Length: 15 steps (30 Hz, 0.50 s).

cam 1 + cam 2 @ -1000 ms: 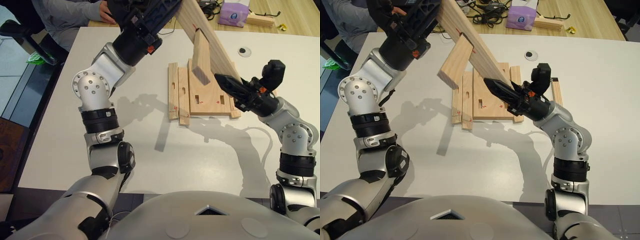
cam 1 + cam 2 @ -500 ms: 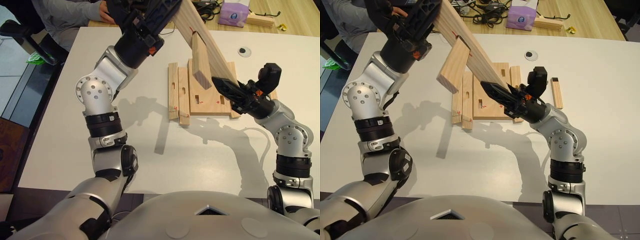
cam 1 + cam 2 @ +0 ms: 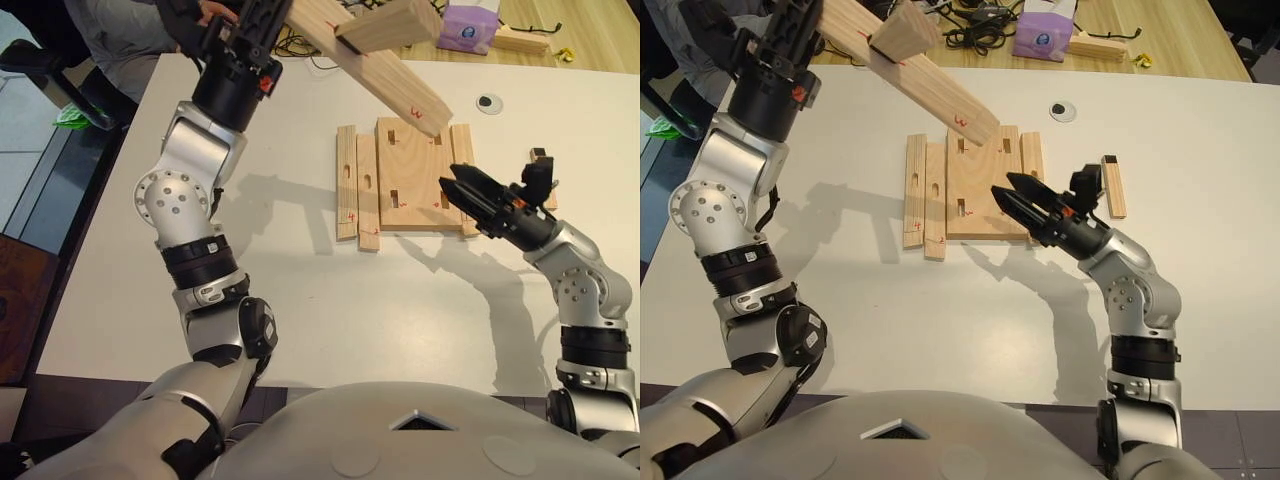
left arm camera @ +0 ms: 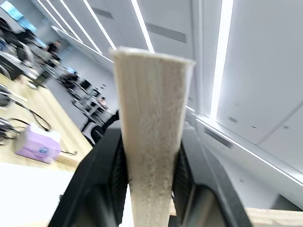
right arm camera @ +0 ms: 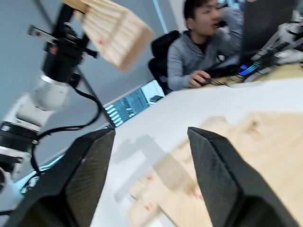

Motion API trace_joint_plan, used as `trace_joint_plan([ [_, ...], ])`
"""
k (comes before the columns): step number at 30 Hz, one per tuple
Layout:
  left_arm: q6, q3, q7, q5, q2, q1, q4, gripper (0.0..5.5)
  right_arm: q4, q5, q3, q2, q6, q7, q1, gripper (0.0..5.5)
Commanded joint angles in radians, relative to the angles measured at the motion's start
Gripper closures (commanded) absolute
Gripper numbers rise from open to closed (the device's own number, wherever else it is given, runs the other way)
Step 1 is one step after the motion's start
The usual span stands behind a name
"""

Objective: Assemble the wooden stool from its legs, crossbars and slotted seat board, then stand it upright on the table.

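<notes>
While the slotted seat board [image 3: 410, 185] lies flat on the table [image 3: 300, 300] with loose slats [image 3: 357, 185] touching its left edge, the job looks to be at the fitting stage. In the head views the left gripper [image 3: 265, 18] is clamped on the upper end of a leg-and-crossbar piece [image 3: 385, 80], held high above the board. Its long axis slants down from the robot's far left toward the right, with the free end pointing over the board's far edge. The right gripper [image 3: 449, 181] hovers at the board's right edge, tips apart and aimed left. In the left wrist view the fingers [image 4: 111, 175] pinch the wood on both sides. In the right wrist view the fingers [image 5: 87, 179] stand wide apart over the board, empty. Next, I judge, the piece will be lowered to the left of the board, with the right gripper moving away to the right, empty.
</notes>
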Motion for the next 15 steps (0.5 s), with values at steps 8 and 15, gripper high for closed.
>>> trace_joint_plan([
  [8,-0.081,-0.161,0.443,0.354,-0.081,0.266,-0.307,4.47,0.221,-0.190,-0.114,0.027,-0.190,-0.239,-0.035,0.58],
  [15,-0.024,-0.233,0.627,0.409,-0.211,0.317,-0.382,4.47,0.302,-0.234,-0.121,0.031,-0.218,-0.309,-0.103,0.10],
])
